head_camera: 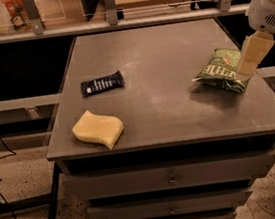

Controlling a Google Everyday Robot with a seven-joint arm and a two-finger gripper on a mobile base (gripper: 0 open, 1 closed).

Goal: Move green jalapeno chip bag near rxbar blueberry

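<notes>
The green jalapeno chip bag (219, 71) lies on the right side of the grey table (168, 112), crinkled, with white lettering. The rxbar blueberry (102, 83), a dark navy wrapper, lies flat on the left half of the table, well apart from the bag. My gripper (250, 62) hangs from the white arm at the right edge of the view. Its pale fingers (252, 52) reach down over the bag's right end, close to or touching it.
A pale yellow wavy sponge (98, 129) lies near the table's front left corner. Drawers (172, 180) sit under the tabletop. A shelf with rails and containers (9, 12) runs along the back. Cables lie on the floor at the left.
</notes>
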